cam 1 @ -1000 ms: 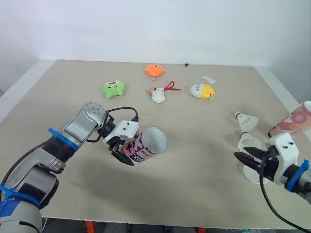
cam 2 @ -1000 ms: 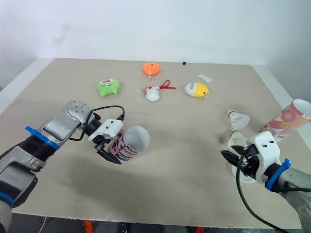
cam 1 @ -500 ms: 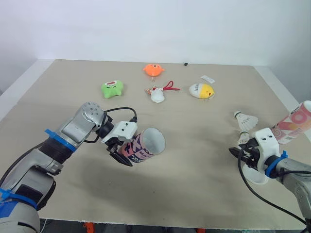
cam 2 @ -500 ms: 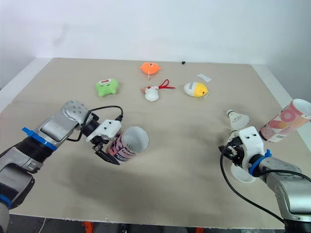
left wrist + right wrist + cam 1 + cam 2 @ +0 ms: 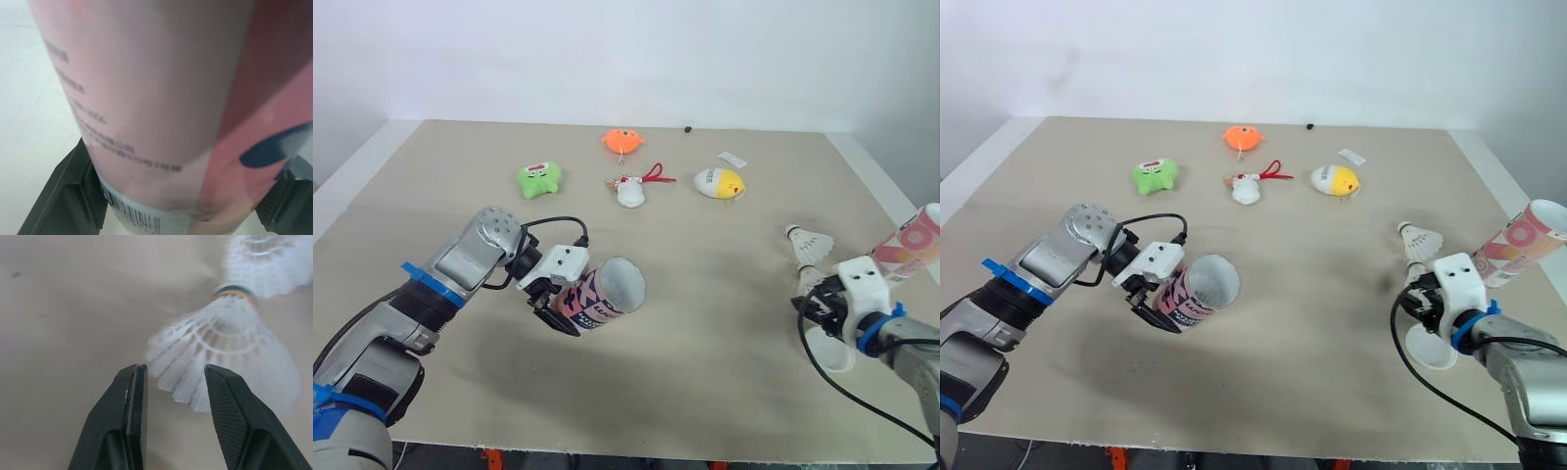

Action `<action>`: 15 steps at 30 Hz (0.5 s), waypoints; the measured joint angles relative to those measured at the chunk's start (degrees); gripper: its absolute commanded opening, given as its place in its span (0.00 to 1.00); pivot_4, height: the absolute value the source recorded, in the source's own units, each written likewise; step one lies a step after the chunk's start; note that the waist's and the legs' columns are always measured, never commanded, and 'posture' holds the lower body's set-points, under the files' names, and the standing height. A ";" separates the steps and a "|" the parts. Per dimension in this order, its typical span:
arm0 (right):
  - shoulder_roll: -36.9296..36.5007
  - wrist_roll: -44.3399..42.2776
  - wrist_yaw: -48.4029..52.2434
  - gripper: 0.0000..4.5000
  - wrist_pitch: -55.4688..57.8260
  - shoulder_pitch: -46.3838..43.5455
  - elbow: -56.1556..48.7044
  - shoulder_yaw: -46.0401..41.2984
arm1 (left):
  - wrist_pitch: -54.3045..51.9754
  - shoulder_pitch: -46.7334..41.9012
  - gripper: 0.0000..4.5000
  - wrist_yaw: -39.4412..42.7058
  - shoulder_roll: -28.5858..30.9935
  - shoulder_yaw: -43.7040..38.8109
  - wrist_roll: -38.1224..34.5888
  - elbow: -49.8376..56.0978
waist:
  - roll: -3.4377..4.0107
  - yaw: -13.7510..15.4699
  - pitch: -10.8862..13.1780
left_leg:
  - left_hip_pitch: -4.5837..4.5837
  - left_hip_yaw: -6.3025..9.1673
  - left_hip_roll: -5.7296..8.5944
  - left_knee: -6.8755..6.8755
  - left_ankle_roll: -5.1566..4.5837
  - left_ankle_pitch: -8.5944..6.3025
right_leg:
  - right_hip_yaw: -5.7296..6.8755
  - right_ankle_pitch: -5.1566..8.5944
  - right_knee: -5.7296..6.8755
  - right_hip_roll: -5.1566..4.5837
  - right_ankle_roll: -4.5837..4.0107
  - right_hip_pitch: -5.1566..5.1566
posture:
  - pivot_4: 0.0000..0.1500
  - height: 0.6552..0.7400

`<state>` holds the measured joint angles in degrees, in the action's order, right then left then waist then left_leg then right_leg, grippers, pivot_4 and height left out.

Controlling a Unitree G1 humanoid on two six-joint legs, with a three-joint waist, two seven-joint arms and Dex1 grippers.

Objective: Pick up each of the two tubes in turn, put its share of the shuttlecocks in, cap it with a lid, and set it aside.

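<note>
The left gripper (image 5: 553, 305) is clamping the pink tube (image 5: 604, 294) near its closed end and tilting it above the table (image 5: 705, 392), open mouth facing the robot's right, apparently so a shuttlecock can be fed straight in. Well to the right of that tube, the right gripper (image 5: 173, 371) is hovering low, fingers partly open and holding nothing. The nearer shuttlecock (image 5: 230, 357) is lying just ahead of it, feather skirt reaching into the gap between the fingers, cork pointing away. Farther right of the pink tube, a second tube (image 5: 911, 245) is standing upright
</note>
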<state>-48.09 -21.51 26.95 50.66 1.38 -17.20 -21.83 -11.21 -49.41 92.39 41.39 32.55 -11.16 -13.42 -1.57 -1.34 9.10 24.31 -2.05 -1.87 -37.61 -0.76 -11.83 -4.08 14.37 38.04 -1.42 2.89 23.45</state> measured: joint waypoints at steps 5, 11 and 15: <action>-0.90 0.30 1.26 0.46 -0.02 0.85 0.06 -1.71 | -0.01 0.07 0.76 0.00 0.00 -0.11 0.07 0.01 | 0.00 0.00 0.00 | -0.01 0.01 0.00 0.00 0.00 0.00 | 0.01 0.00 0.00 0.01 -0.02 0.00 | 1.00 1.00; -0.55 -0.14 1.92 0.46 0.38 0.01 -0.09 -2.87 | 0.00 0.07 0.76 0.02 -0.01 -0.13 0.05 0.00 | 0.00 -0.01 0.00 | -0.01 0.01 0.00 0.00 0.00 0.00 | 0.00 0.00 0.00 0.01 -0.01 0.00 | 1.00 1.00; 0.22 0.53 1.11 0.46 0.34 -1.07 0.26 -1.41 | -0.01 0.09 0.76 0.05 -0.02 -0.16 0.04 0.00 | 0.01 -0.01 0.00 | 0.00 0.00 0.00 0.00 0.00 0.00 | 0.00 0.00 0.00 0.00 -0.01 0.01 | 1.00 1.00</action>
<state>-47.87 -20.98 28.06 50.99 0.31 -16.94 -23.24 -11.22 -49.33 92.44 41.38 32.40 -11.11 -13.42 -1.56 -1.34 9.11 24.31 -2.05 -1.87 -37.61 -0.76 -11.83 -4.08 14.36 38.05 -1.41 2.88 23.46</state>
